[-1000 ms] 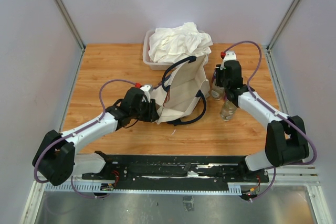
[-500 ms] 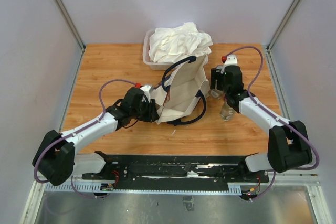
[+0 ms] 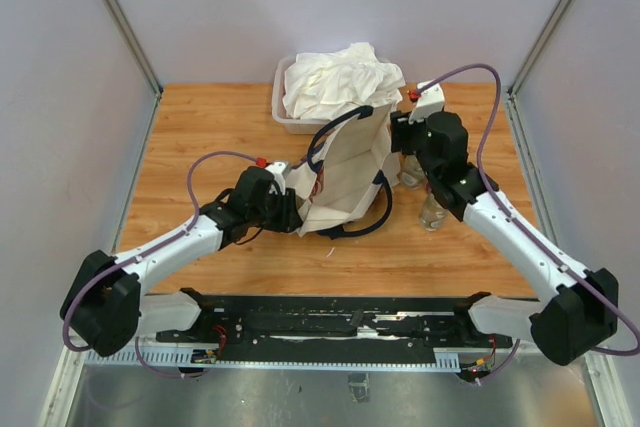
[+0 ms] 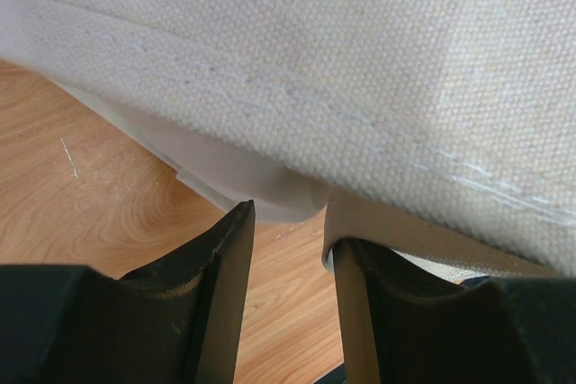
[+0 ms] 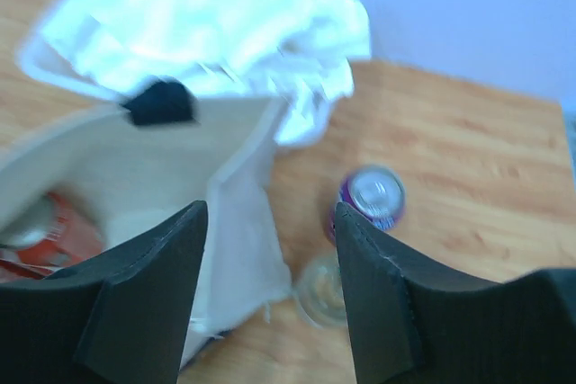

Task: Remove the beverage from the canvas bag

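The cream canvas bag [image 3: 345, 172] with dark navy handles stands open mid-table. In the right wrist view its pale inside [image 5: 135, 168] holds a red-orange item [image 5: 40, 236], blurred. My right gripper [image 3: 397, 139] hangs over the bag's right rim, open and empty [image 5: 270, 209]. A purple can [image 5: 371, 197] and a clear bottle [image 5: 319, 290] stand on the wood right of the bag. My left gripper [image 3: 293, 212] sits at the bag's lower left edge. Its jaws [image 4: 288, 213] stand apart, and the canvas hem [image 4: 306, 191] lies across the tips and drapes over the right finger.
A clear plastic tub [image 3: 283, 117] heaped with white cloth [image 3: 340, 77] stands right behind the bag. The can [image 3: 409, 173] and bottle [image 3: 433, 210] stand close under my right arm. Grey walls enclose the table on three sides.
My right arm has swung left and lifted from above the can and bottle to the bag's right rim. The left arm and the bag have not moved.
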Motion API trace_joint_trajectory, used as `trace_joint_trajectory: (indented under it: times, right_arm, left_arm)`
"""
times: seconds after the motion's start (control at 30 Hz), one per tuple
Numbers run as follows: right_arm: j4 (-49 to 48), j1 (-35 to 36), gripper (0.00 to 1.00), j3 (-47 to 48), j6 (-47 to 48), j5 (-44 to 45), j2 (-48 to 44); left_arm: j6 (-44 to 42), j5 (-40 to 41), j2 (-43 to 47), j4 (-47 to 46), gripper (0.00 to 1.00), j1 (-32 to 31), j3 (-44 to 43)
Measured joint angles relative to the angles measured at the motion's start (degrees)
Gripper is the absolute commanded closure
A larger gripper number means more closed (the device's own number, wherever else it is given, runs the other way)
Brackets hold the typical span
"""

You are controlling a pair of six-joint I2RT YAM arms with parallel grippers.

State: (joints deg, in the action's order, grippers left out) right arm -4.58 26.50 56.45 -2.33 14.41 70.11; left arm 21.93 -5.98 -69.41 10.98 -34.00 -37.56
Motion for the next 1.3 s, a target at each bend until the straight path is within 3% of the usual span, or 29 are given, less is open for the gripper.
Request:
trace_joint_trajectory:
  times: [0.17,0.4,0.53,0.8,1.07,1.3]
  right_arm:
    - [1.77,4.17,0.54,7.67,2.05,-4.07,-2.27]
    - [4.15,7.58,0.55,10.91,2.19,-12.2,1.49]
    - [5.79,10.03,0.51,10.93,1.46,-16.52,7.28]
    - [6.36,12.68,0.34,12.04,-1.22,-22.21,17.88]
    - [3.19,12.68,0.25,12.52,-5.18,-23.45,26.58]
    - [-1.75,12.68,0.22,12.5,-9.49,-23.37,28.2]
  left_arm:
    - [0.63,0.44,1.16,0.94,0.56,0.0,0.0]
    - [1.33,1.97,4.61,3.13,0.56,0.0,-0.04]
    - [1.55,3.41,6.71,4.96,0.56,0.0,-0.35]
    - [2.8,6.14,10.08,7.63,0.56,0.0,-0.92]
    - [4.02,7.26,11.3,8.5,0.56,0.0,-0.92]
    - [4.28,7.17,11.3,8.5,0.56,0.0,-0.83]
